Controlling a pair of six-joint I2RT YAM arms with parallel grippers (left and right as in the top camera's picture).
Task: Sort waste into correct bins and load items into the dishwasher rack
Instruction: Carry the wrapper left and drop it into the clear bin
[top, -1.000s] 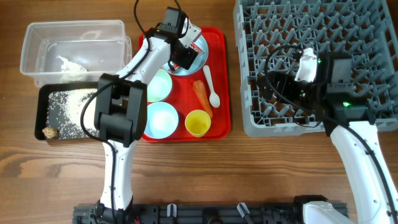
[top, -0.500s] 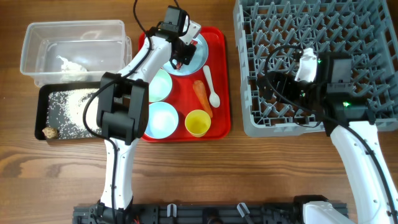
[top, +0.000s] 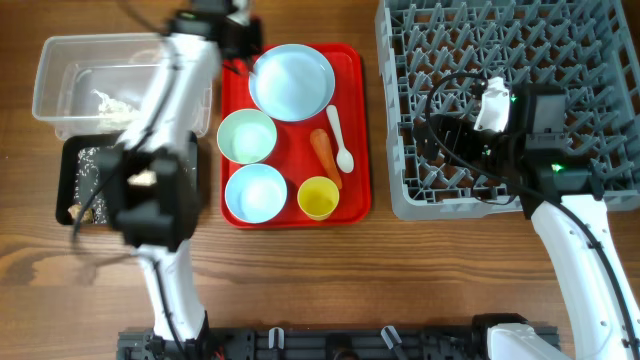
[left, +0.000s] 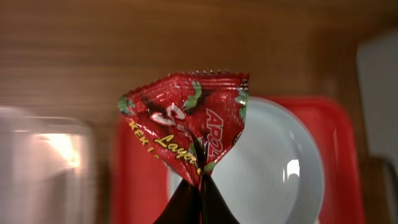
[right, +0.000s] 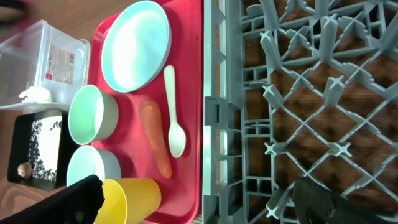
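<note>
Red wrapper (left: 186, 134) pinched in left claw (left: 200, 186), plate (left: 273, 168) behind, tub (top: 60, 75) beside.

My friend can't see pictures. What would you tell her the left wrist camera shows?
A crinkly red snack wrapper is pinched by one corner in the shut left gripper. Blurry behind it are a pale blue plate on a red tray, the wooden table, and a clear tub at the left.
</note>
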